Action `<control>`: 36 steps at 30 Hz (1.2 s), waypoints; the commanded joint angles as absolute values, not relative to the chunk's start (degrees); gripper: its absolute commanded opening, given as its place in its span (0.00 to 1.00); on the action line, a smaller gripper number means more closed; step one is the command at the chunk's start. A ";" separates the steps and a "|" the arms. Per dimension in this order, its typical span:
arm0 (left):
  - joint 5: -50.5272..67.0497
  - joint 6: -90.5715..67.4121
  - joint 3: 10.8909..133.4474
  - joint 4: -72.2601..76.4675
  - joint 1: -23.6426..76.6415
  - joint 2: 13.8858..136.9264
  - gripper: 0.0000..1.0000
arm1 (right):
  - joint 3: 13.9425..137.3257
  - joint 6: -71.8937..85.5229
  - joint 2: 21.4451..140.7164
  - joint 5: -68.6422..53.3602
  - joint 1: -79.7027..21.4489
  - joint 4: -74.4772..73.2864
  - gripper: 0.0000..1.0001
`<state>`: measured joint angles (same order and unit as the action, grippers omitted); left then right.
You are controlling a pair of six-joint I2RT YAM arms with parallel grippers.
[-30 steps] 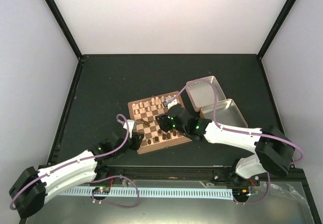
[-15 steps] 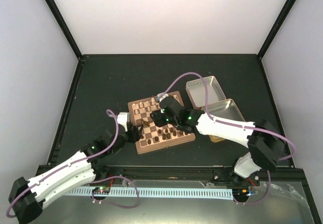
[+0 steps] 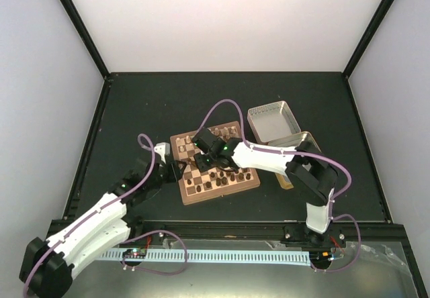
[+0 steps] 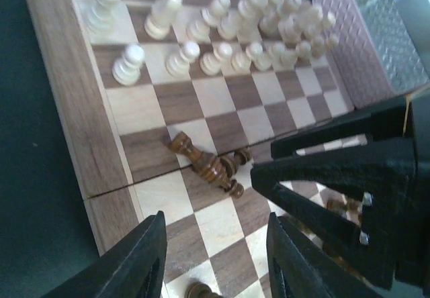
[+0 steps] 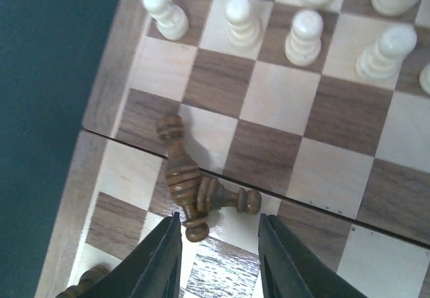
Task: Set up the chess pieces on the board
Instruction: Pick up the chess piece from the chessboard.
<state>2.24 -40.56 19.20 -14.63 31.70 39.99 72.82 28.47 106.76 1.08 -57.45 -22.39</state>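
Observation:
The board (image 3: 222, 194) lies mid-table, also seen in the left wrist view (image 4: 67, 110) and the right wrist view (image 5: 101, 96). Cream chess pieces (image 4: 222, 16) stand in its two far rows. Two dark chess pieces (image 5: 195, 187) lie tipped together on the board's middle seam, seen too from the left wrist (image 4: 208, 167). My right gripper (image 5: 220, 244) is open just short of them, nothing between its fingers; from above it (image 3: 198, 154) hangs over the board's left half. My left gripper (image 4: 215, 244) is open over the near-left squares (image 3: 176, 170), holding nothing.
Two square metal tin halves sit right of the board, one (image 3: 272, 122) open to view, the other (image 3: 304, 147) partly under my right arm. More dark pieces (image 3: 222, 176) stand on the near rows. Black posts frame the table's edges.
My right arm has swung left across the board and its jaws have narrowed. My left gripper has stayed at the board's left edge.

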 commanded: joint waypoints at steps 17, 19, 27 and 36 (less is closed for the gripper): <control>8.78 -40.74 27.16 -8.47 29.35 59.83 0.27 | 74.59 36.48 110.70 6.65 -56.87 -21.55 0.25; 8.79 -40.94 27.73 -8.27 29.35 61.03 0.26 | 75.01 36.36 111.33 6.30 -56.86 -21.60 0.25; 10.36 -41.37 28.90 -5.90 29.26 66.03 0.26 | 74.93 35.71 112.72 6.17 -56.86 -21.91 0.20; 11.37 -42.54 29.87 -5.10 28.48 69.85 0.26 | 73.25 34.83 111.82 7.13 -56.87 -21.46 0.16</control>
